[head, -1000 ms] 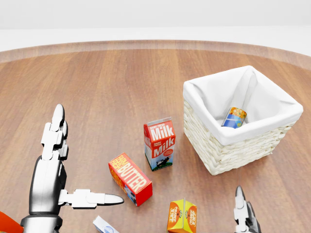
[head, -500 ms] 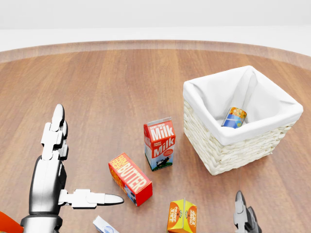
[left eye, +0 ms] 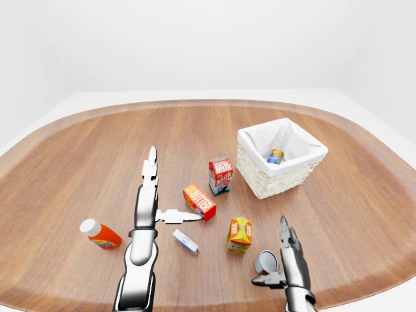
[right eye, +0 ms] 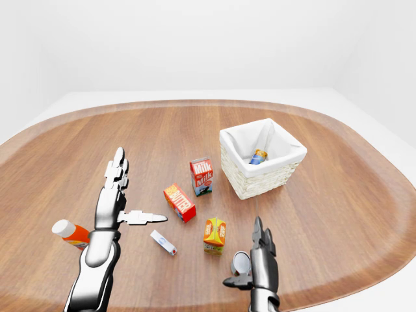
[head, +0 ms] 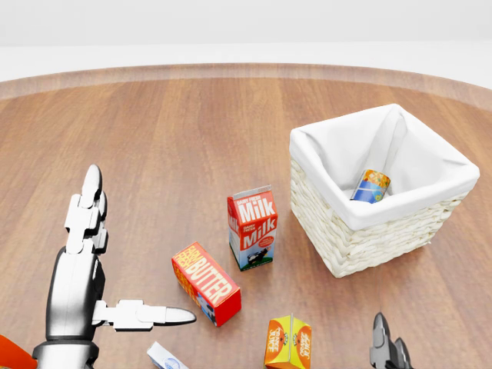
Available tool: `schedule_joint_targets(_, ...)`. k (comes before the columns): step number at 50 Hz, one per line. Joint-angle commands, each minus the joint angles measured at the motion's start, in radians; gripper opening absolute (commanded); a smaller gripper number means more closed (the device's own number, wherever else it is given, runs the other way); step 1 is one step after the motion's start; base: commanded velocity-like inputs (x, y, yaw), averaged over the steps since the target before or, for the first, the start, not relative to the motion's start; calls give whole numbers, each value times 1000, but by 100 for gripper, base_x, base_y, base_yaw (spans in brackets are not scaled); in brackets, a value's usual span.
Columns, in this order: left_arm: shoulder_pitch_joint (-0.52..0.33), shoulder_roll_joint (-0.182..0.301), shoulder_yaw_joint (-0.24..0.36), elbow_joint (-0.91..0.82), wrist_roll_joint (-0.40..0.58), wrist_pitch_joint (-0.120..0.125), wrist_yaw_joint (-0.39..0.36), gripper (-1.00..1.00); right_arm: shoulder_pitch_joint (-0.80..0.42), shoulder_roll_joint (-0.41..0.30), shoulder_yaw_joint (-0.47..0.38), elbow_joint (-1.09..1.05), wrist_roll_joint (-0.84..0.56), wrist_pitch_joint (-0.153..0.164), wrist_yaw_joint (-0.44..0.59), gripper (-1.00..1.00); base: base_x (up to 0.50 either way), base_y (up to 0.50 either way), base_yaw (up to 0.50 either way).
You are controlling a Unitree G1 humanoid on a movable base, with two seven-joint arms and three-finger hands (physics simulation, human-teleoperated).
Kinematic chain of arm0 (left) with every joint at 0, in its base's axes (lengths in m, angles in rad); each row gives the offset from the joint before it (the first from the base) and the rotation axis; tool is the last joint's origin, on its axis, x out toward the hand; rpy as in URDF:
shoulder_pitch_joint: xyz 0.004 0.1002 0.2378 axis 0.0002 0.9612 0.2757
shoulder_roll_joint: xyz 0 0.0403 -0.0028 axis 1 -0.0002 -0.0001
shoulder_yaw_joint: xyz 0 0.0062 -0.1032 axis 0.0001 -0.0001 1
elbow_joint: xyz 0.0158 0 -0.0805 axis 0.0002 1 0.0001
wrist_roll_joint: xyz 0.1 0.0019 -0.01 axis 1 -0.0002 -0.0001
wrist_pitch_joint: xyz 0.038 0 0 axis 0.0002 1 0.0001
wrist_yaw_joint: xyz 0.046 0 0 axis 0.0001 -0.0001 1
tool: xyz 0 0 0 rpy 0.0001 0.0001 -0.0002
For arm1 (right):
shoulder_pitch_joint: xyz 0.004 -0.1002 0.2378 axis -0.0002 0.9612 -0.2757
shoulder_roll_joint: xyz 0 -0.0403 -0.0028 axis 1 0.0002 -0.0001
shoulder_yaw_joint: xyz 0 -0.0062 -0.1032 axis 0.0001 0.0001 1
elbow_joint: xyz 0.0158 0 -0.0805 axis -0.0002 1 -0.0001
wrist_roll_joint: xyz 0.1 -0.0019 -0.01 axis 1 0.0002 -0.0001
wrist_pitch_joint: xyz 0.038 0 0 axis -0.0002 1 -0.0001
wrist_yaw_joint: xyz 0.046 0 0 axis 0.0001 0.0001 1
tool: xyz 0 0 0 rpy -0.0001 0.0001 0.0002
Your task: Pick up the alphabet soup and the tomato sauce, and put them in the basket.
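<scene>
Right hand (left eye: pixel 286 257) is spread open, holding nothing, with a can (left eye: pixel 265 262) lying on its side just beside its thumb, probably the tomato sauce. The other can (head: pixel 370 185), probably the soup, sits in the basket (head: pixel 350 234), well up from the hand. Left hand (left eye: pixel 153 198) is open and empty too. A sloppy grab could roll that can off the table edge (left eye: pixel 351 300) nearby.

My head view looks steeply down and close on the basket (head: pixel 419 231), which sits at its right, with the milk carton (head: pixel 252 228) just left of it. My two eye views stand farther off, taking in the whole table (left eye: pixel 78 149) around the basket; both share it, shifted slightly leftward in the right eye.
</scene>
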Motion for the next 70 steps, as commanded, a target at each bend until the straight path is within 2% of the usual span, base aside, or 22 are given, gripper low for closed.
schedule_joint_targets(1,0,1,1,3,3,0,1,100,-12,0,-2,41,-27,0,-26,100,0,0,0)
schedule_joint_targets(47,-2,0,0,-2,4,0,1,100,-23,-16,39,104,-130,0,-128,100,0,0,0)
schedule_joint_targets(70,-2,0,0,-2,3,0,1,100,-87,-22,40,191,-164,0,-172,100,0,0,0)
